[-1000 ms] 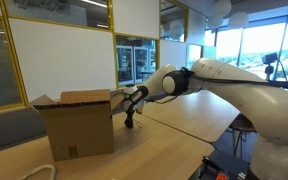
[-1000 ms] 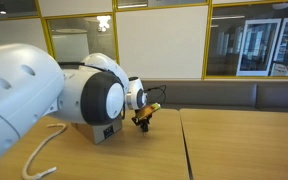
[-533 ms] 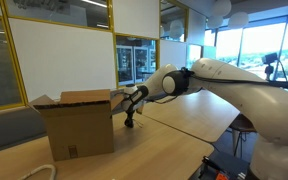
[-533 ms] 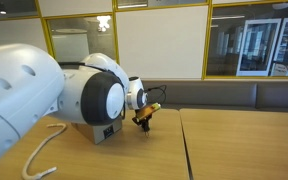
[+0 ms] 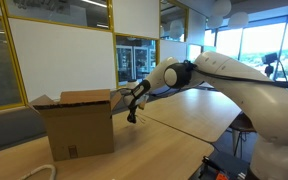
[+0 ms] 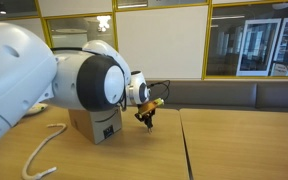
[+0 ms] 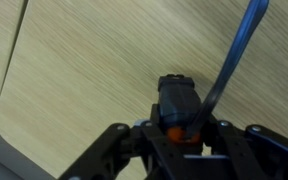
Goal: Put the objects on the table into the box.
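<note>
Evidently the claw (image 5: 132,106) is clamped on the orange-and-black item (image 7: 179,102), holding it just clear of the surface (image 5: 189,125), right of the box (image 5: 76,125), probably so it can swing over the flaps. The item's long axis hangs roughly upright, dark end pointing down.

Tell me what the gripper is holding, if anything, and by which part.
The gripper holds the small orange-and-black object, its fingers clamped on either side of the end with the orange spot; the rest sticks out beyond them.
</note>
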Robot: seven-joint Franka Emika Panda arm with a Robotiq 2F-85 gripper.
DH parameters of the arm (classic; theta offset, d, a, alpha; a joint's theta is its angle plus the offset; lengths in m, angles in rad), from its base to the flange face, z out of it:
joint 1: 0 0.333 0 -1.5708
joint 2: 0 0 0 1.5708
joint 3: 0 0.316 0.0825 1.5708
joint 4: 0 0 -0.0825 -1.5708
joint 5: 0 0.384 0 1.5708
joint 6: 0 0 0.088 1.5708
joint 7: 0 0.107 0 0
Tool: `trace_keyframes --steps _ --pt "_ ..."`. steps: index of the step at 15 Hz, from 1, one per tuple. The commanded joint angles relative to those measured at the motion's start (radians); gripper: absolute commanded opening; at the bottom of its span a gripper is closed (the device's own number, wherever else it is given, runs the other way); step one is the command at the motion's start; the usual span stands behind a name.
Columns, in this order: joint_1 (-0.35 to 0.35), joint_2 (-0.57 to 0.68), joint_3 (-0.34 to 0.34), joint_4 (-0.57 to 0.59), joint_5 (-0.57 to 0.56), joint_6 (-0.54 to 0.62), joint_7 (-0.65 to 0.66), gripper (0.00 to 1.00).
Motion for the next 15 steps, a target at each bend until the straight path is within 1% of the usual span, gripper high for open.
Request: trace_keyframes --steps 1,6,9,12,15 --pt "0.013 -0.192 -0.017 -0.208 0.003 0.007 0.065 0.14" --pt "0.047 -0.414 -0.057 -0.420 -0.023 0.013 0.205 0.14" --pt "0.082 -0.554 -0.089 -0.544 -0.053 0.030 0.297 0.14" --pt "0.135 -0.684 -0.118 -0.632 -0.115 0.046 0.409 0.14" --pt "0.201 -0.800 -0.133 -0.683 -0.218 0.028 0.536 0.14"
